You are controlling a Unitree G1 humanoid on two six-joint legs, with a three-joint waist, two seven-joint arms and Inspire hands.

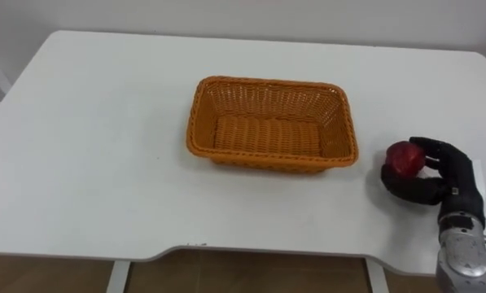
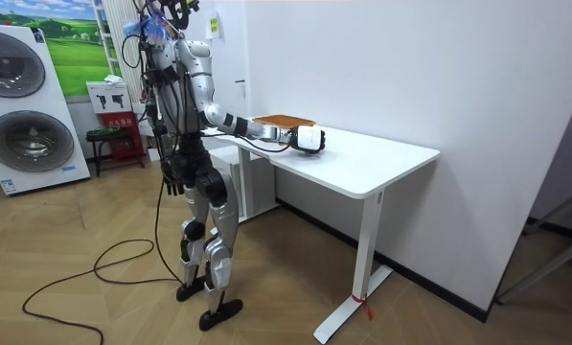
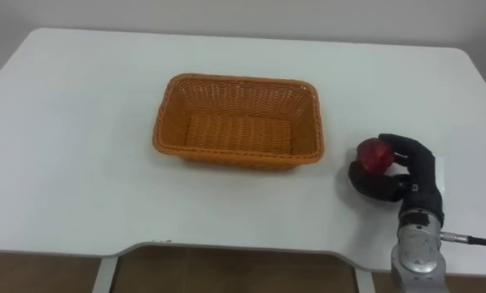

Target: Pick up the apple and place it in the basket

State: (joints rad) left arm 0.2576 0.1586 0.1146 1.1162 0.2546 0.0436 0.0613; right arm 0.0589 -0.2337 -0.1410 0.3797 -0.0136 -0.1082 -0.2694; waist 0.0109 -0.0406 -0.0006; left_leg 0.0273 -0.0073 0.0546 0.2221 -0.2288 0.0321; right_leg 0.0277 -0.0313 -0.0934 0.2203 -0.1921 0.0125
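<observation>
A red apple sits at the right side of the white table, to the right of the orange wicker basket. My right hand comes in from the lower right, its dark fingers and thumb curled round the apple. I cannot tell whether the apple still touches the tabletop. Nothing lies inside the basket. In the room view my left hand hangs at my side while I stand at the table's edge with my right arm stretched over it.
The basket stands near the table's middle, with bare tabletop to its left and in front. The table's front edge runs just below my right hand. In the room view a washing machine stands behind me by the wall.
</observation>
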